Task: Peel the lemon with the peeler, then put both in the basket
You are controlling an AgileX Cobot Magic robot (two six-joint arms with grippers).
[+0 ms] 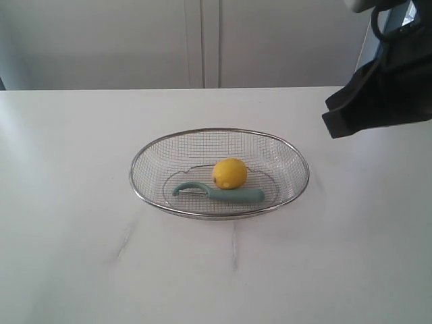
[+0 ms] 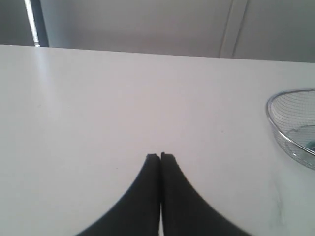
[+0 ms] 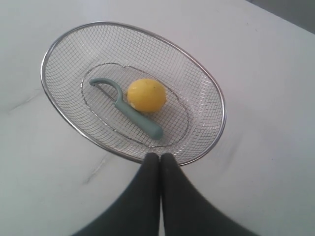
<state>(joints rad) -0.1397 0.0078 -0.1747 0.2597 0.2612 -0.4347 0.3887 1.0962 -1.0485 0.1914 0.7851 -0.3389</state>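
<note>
The yellow lemon (image 1: 229,173) (image 3: 146,96) lies in the middle of the wire-mesh basket (image 1: 155,148) (image 3: 216,142). Right beside it, also inside the basket, lies the teal peeler (image 1: 223,194) (image 3: 129,109), its hooked head toward the left in the exterior view. My right gripper (image 3: 160,155) is shut and holds nothing; it hangs above the table outside the basket's rim. Its arm (image 1: 381,88) shows raised at the upper right. My left gripper (image 2: 160,156) is shut and empty over bare table, with the basket's edge (image 2: 275,129) well off to one side.
The white table (image 1: 81,256) has faint grey streaks in front of the basket. Its far edge meets a pale wall with vertical panel seams (image 1: 210,40).
</note>
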